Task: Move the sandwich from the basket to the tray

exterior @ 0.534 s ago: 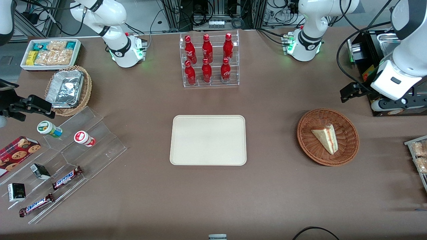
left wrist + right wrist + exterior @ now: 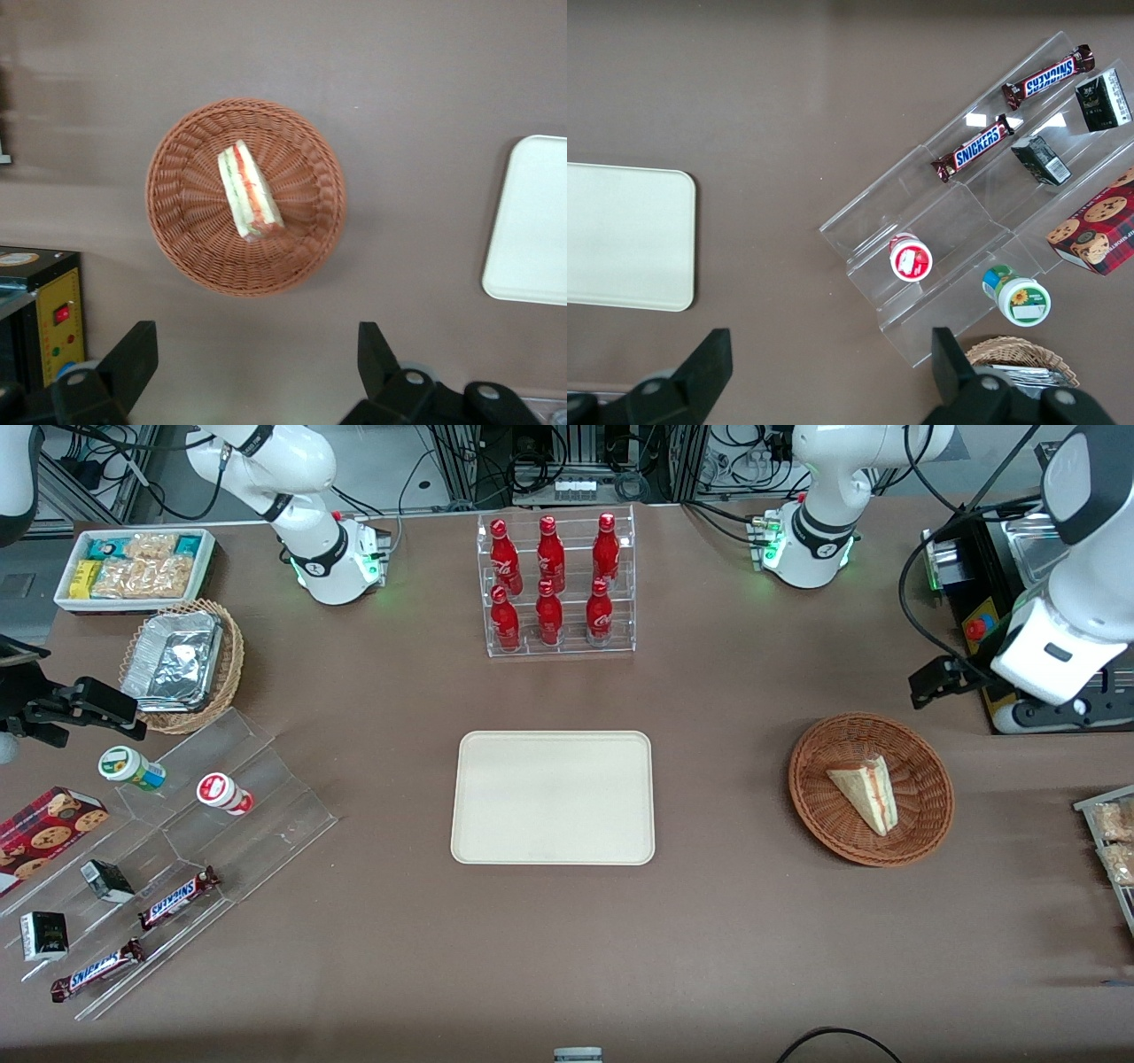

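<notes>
Well, nothing of the job is done yet as far as I can see: the tray [image 2: 553,797] lies bare in the middle of the bench [image 2: 726,921], and the sandwich [image 2: 864,793] is lying in the basket [image 2: 926,828], which sits well apart from the tray toward the working arm's end of the bench. Everything is left to do: come down, take hold, lift, carry across, set down.

Up near that end's bench edge hangs the left arm's claw [image 2: 941,676], raised above the bench and farther from the front camera than the basket, not over it. From its own wrist camera the claw [image 2: 252,372] shows both fingers [image 2: 133,354] spread wide with nothing between them, the basket [image 2: 177,239] and sandwich [image 2: 250,190] clear of them.

The sandwich lies on its side as a wedge. From the front, its long axis runs slantwise, from the narrow tip nearer the front camera up to the broad end toward the basket's middle. The red and green filling stripe runs along that length, facing the working arm's end
</notes>
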You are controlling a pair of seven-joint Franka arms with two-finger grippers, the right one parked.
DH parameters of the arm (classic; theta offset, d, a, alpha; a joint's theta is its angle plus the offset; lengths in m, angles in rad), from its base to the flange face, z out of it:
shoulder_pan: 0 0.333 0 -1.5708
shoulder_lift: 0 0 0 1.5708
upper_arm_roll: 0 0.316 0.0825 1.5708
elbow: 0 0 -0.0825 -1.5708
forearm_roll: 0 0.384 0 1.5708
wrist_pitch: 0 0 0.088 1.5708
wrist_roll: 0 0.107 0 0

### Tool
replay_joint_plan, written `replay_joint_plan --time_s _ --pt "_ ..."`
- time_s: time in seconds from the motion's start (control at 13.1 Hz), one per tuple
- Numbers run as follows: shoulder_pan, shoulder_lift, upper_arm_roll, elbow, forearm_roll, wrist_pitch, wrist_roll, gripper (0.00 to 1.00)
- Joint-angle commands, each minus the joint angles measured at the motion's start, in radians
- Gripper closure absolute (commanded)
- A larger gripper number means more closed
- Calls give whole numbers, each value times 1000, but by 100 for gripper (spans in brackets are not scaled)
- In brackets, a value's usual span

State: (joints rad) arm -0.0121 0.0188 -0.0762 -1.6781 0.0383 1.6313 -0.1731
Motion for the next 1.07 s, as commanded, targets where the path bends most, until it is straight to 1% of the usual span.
replay_joint_plan --time_s 0.0,0.08,0.15,0.38,0.46,0.69,0.76,0.99 --pt "53 85 7 43 9 13 -8 0" --pt "79 107 7 35 6 45 -17 0" --pt "84 118 7 14 6 82 -46 0" --pt "98 141 10 -78 5 194 -181 0" --pt "92 163 10 -83 0 215 -219 0" --pt "57 230 9 -106 6 312 -452 0" --pt "44 236 9 -129 9 352 -491 0" --pt "40 227 9 -262 20 522 -538 0"
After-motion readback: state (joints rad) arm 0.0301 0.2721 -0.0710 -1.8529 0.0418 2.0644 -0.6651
